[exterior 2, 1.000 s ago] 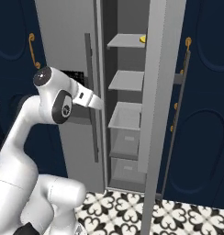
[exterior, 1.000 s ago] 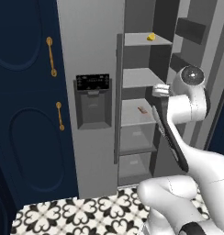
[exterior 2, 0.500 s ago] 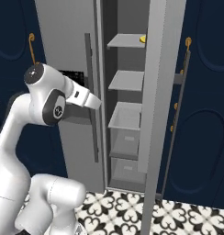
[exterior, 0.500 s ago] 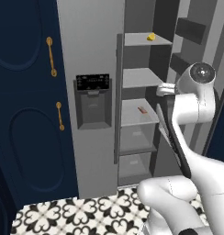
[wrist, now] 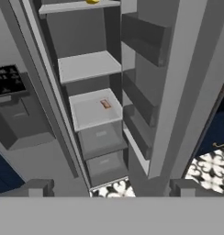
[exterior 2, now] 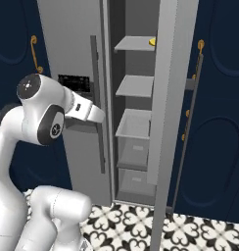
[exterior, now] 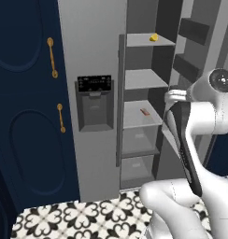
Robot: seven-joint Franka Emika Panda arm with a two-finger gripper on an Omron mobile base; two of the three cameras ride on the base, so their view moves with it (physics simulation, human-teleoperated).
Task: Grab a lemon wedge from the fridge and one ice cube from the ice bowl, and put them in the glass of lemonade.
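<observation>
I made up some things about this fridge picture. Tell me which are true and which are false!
1. The fridge has its right door open. True.
2. The lemon wedge sits on the bottom shelf. False: it lies on the top shelf.
3. The gripper is holding the lemon wedge. False: nothing is between its fingertips, and the wedge is far up on its shelf.
4. The floor has a black and white pattern. True.
5. A small reddish thing lies on the third shelf down. True.
</observation>
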